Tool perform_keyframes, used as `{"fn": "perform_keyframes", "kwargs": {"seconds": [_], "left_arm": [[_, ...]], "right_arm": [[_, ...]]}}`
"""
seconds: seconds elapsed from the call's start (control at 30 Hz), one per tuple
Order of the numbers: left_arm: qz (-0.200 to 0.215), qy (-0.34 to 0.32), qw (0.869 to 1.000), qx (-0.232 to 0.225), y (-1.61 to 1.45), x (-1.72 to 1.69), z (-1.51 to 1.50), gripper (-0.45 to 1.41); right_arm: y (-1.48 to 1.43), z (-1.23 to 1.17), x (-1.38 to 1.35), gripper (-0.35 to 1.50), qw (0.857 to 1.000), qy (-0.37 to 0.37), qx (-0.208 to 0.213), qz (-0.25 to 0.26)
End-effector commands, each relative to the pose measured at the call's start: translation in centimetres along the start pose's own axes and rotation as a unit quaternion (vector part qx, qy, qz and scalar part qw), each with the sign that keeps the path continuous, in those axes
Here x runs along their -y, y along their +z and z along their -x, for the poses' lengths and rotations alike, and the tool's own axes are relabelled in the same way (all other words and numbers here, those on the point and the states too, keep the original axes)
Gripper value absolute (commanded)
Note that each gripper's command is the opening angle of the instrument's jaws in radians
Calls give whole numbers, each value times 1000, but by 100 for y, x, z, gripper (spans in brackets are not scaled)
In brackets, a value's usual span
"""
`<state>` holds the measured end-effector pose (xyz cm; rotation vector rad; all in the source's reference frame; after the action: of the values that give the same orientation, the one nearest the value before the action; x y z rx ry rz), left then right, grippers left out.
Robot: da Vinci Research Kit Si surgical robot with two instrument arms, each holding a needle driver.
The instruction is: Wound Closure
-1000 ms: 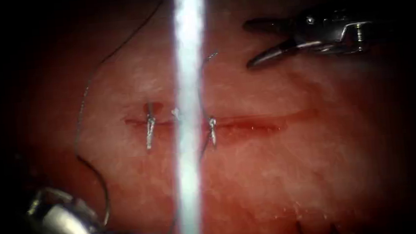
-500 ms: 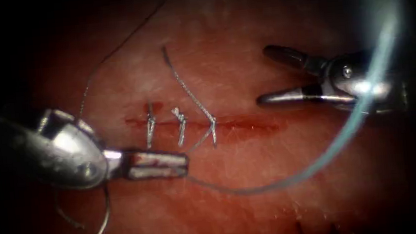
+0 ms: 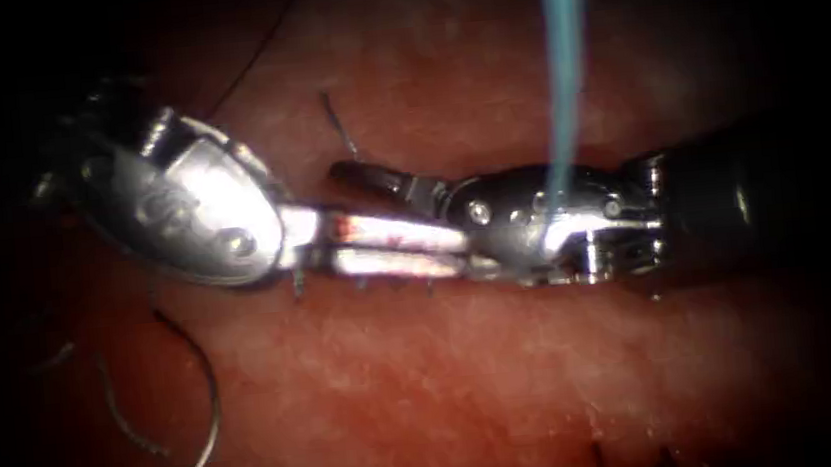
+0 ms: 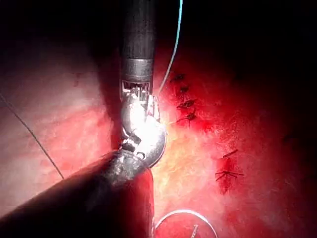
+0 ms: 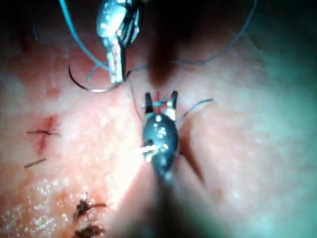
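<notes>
My left tool (image 3: pixel 194 223) reaches in from the upper left and lies along the cut. Its red-smeared jaws (image 3: pixel 392 251) are shut on the thread. The blue thread (image 3: pixel 564 60) rises steeply from where the tools meet. My right tool (image 3: pixel 555 221) comes in from the right, and its jaws (image 3: pixel 363 203) stand open around the left tool's jaws. In the right wrist view its jaws (image 5: pixel 161 100) straddle a strand of thread (image 5: pixel 157 104). The curved needle (image 3: pixel 206 422) lies free on the tissue (image 3: pixel 509 386), left of the tools and nearer the camera, held by neither tool.
A short cut thread tail (image 3: pixel 338 128) sticks up beyond the cut. Small stitch ends (image 3: pixel 297 286) peek out under the left tool. Dark older stitches (image 4: pixel 184 101) mark the tissue elsewhere. A thin dark thread (image 3: pixel 255 62) runs off at the upper left.
The left tool has swung up and right onto the line of stitches. The right tool has moved left to meet it, with its jaws still open. The blue thread now stands upright.
</notes>
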<state>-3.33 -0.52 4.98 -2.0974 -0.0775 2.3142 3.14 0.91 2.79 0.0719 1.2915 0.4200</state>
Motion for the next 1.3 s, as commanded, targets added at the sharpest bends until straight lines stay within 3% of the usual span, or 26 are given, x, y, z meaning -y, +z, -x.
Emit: {"fn": "perform_keyframes", "kwargs": {"seconds": [0.03, 0.13, 0.5, 0.83, 1.03, 1.13, 1.3], "left_arm": [[0, -7, 1000, -4, 7, -4, 6, -45], [-3, -17, 1000, -16, 12, 5, 12, -45], [0, -54, 998, -36, 8, 29, 51, -45], [-2, -63, 997, -33, 7, 35, 89, -45], [-5, -68, 997, -35, 8, 32, 124, -45], [-15, -68, 997, -36, 9, 29, 150, -45], [-21, -67, 997, -32, 3, 26, 171, -45]], "right_arm": [[12, 8, 14, -20, 1000, 0, -4, -8], [14, 10, 18, -35, 1000, -2, -10, -20], [12, 10, 21, -35, 992, -14, -57, -113], [8, 15, 19, -35, 985, -20, -89, -145], [5, 33, 21, -35, 977, 8, -140, -164], [5, 47, 19, -35, 965, 51, -194, -171], [-4, 58, 14, -35, 961, 80, -200, -173]]}}
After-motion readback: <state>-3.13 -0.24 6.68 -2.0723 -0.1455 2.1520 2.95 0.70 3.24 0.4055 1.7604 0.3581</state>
